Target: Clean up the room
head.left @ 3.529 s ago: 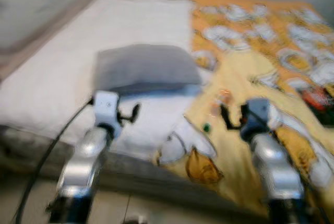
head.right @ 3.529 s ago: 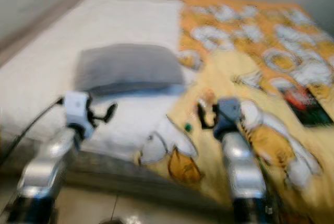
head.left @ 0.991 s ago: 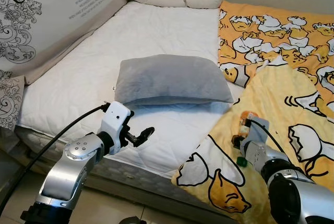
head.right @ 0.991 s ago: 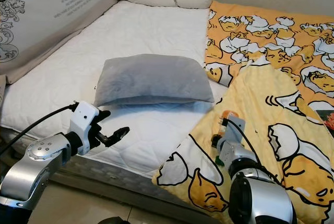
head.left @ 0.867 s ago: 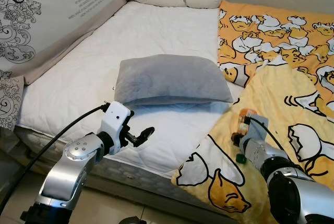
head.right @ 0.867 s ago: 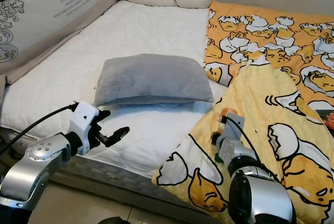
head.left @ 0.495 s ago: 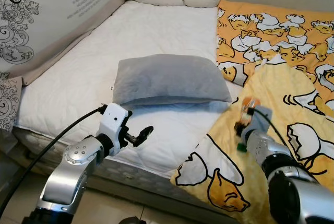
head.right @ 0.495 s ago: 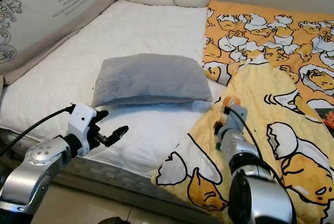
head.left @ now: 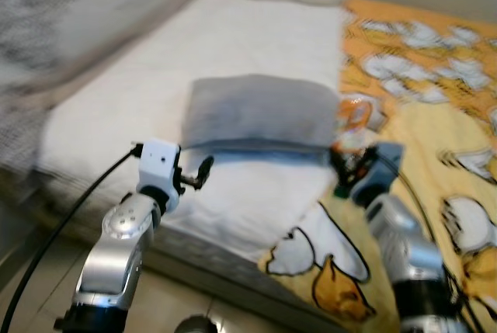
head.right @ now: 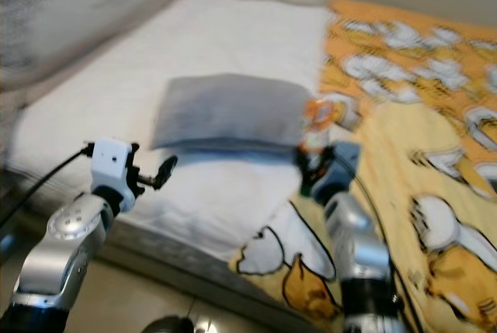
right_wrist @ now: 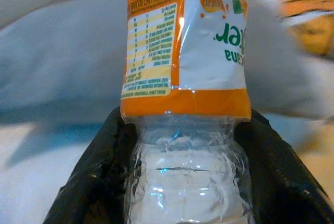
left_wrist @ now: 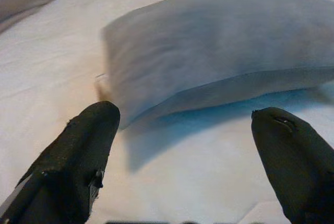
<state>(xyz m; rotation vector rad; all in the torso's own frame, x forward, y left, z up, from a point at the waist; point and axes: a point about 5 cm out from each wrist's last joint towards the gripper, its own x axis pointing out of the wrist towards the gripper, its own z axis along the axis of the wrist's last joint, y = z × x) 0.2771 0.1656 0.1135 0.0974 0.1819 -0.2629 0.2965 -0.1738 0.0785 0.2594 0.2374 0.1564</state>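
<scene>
Right fingers (right_wrist: 104,145) lifted, clamping bottle (right_wrist: 185,78); left fingers (left_wrist: 86,145) spread, empty.

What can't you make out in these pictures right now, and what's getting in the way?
- Bottle: brand name and full shape, cut off by the right wrist view's edges; a blurred speck in the head views.
- Right end effector: fingertips hidden behind the bottle it grips.
- Print on the big cushion: unreadable, motion blur.
- Blanket pattern: smeared by blur.
- Pillow: far end cut off in the left wrist view.
</scene>
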